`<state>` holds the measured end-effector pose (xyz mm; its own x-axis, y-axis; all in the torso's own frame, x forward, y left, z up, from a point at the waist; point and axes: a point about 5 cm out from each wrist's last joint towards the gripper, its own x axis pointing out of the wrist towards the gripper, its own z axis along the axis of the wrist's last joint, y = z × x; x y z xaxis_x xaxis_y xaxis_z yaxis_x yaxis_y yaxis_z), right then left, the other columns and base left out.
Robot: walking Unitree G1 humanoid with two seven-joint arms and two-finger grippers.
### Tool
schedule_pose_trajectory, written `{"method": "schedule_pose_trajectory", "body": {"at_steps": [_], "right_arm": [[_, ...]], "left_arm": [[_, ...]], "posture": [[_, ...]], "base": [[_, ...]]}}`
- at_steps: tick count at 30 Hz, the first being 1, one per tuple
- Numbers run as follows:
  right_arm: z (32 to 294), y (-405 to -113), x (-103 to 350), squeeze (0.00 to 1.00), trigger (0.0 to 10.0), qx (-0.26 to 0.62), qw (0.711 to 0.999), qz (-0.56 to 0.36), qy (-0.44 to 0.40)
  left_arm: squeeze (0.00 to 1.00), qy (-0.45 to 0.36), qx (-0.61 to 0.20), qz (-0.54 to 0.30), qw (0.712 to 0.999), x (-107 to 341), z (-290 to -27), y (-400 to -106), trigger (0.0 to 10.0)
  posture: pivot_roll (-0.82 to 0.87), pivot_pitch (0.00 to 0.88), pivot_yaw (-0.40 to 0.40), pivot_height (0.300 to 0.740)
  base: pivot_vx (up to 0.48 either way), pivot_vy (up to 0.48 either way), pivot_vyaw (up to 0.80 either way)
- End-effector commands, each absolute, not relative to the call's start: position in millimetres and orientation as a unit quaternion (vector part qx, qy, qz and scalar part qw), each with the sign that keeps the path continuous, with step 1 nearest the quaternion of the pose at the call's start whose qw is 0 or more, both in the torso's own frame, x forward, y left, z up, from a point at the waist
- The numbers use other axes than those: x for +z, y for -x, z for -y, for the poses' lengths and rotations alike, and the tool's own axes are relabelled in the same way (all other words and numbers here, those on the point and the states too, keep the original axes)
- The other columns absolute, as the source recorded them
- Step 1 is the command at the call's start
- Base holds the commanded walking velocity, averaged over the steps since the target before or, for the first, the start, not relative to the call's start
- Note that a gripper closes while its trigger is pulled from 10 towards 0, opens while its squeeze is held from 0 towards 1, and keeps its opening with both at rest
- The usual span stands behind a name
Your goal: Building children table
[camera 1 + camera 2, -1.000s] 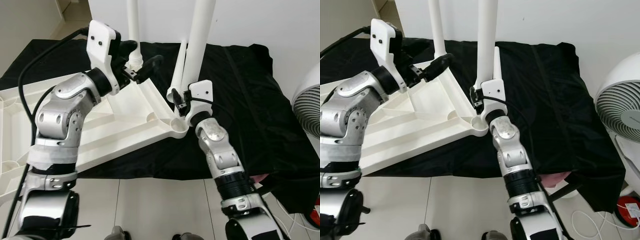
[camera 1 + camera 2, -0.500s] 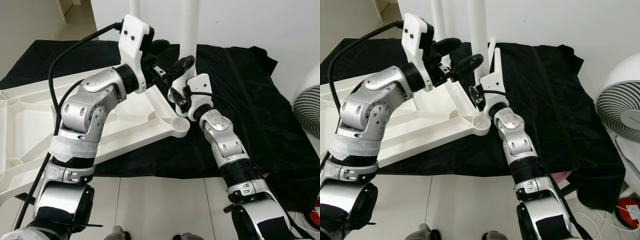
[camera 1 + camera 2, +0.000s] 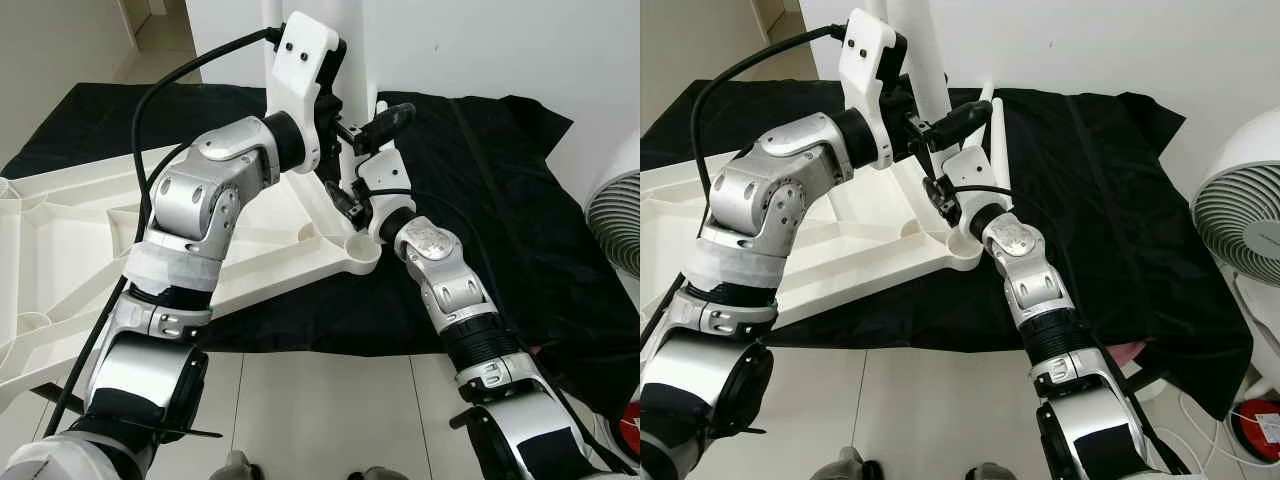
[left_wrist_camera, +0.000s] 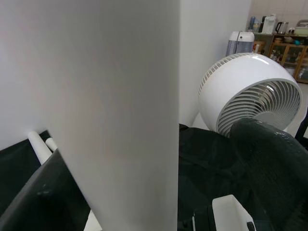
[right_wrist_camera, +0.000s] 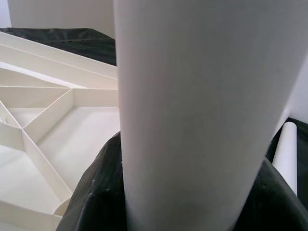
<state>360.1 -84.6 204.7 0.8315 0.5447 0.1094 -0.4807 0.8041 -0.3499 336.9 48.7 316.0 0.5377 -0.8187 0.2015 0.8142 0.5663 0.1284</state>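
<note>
Left eye view, two grippers, left gripper (image 3: 372, 128), right gripper (image 3: 350, 196), one table leg (image 3: 350, 60)

Table leg (image 5: 197, 110) is smooth white plastic, matt with a faint sheen; upturned tabletop (image 3: 60, 250) is the same white plastic, ribbed underside, slightly glossy on the rib edges; black cloth (image 3: 1090, 170) under it is thin woven fabric, matt, creased and wrinkled; left gripper (image 3: 365, 125) fingers look like black rubbery plastic, satin finish; right gripper (image 5: 183, 202) pads are black, finely textured, dull; both arms are brushed silver metal with glossy white plastic wrist housings; fan (image 4: 250, 98) is white plastic, semi-gloss grille; floor (image 3: 930, 420) is pale glossy tile; wall (image 3: 1120, 40) is flat matt white paint.
</note>
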Motion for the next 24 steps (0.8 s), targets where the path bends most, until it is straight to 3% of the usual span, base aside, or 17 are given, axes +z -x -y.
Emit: {"method": "schedule_pose_trajectory", "body": {"at_steps": [1, 7, 8, 10, 24], "right_arm": [[81.9, -359.0, 204.8, 0.00, 10.0, 0.281, 0.940, 0.107, 0.164], [84.6, -360.1, 201.5, 0.00, 10.0, 0.279, 0.940, 0.102, 0.170], [85.2, -360.5, 201.2, 0.00, 10.0, 0.279, 0.939, 0.101, 0.171], [85.9, -360.8, 200.2, 0.00, 10.0, 0.279, 0.939, 0.099, 0.173], [88.6, -366.1, 201.4, 0.00, 10.0, 0.257, 0.951, 0.094, 0.144]], "left_arm": [[0.00, -0.001, -0.427, 0.124, 0.896, 322.0, -49.2, -340.8, 10.0], [0.00, 0.042, -0.426, 0.126, 0.895, 332.2, -47.0, -342.6, 10.0], [0.00, 0.056, -0.429, 0.128, 0.892, 335.3, -46.9, -342.2, 0.4], [0.00, 0.086, -0.436, 0.134, 0.886, 341.1, -47.9, -340.8, 0.0], [0.00, 0.098, -0.425, 0.149, 0.888, 349.7, -51.7, -341.2, 0.0]], "posture": [[-0.06, 0.028, 0.041, 0.740], [-0.06, 0.012, 0.042, 0.740], [-0.06, 0.012, 0.042, 0.740], [-0.07, 0.002, 0.041, 0.740], [-0.06, 0.004, 0.044, 0.740]], "base": [[0.000, 0.000, 0.00], [0.000, 0.000, 0.00], [0.000, 0.000, 0.00], [0.000, 0.000, 0.00], [0.000, 0.000, 0.00]]}}
